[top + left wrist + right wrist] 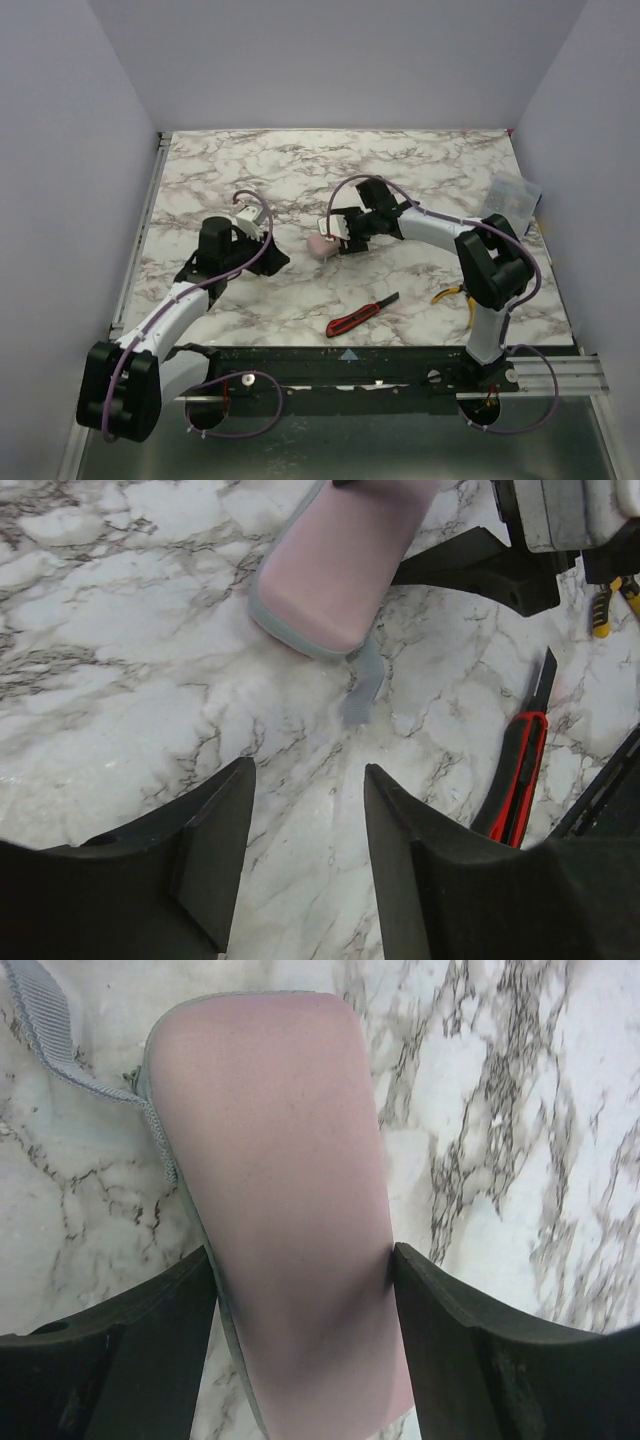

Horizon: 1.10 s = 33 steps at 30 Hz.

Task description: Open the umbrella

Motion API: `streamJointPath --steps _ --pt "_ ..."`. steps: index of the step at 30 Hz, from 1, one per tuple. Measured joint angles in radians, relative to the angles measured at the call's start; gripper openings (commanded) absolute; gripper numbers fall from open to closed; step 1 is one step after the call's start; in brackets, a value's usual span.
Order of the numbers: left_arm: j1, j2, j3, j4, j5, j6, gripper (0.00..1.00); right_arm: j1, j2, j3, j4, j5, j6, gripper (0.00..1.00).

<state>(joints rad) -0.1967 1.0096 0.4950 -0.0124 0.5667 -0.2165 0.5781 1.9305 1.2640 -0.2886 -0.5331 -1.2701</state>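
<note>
Mid-table, the right tool [300,1252] is closing on the umbrella [270,1140].

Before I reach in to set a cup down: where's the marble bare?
Bare: the far strip behind both arms, up to the plastic bag; and the near patch between the left arm and utility knife. Crowded: the middle, left gripper and right gripper at the umbrella.
</note>
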Motion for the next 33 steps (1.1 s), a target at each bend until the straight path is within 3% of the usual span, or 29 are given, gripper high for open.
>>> streamJointPath --steps 6,16,33 --pt "-0.132 0.181 0.0 0.157 -0.087 -0.071 0.43 -0.002 -0.105 -0.169 0.143 0.099 0.124 0.66" --pt "-0.226 0.51 0.109 0.357 -0.108 -0.129 0.36 0.0 -0.163 -0.263 0.25 0.185 0.307 0.67" --pt "-0.313 0.637 0.018 0.631 -0.131 -0.096 0.39 0.0 -0.229 -0.362 0.316 0.251 0.415 0.62"
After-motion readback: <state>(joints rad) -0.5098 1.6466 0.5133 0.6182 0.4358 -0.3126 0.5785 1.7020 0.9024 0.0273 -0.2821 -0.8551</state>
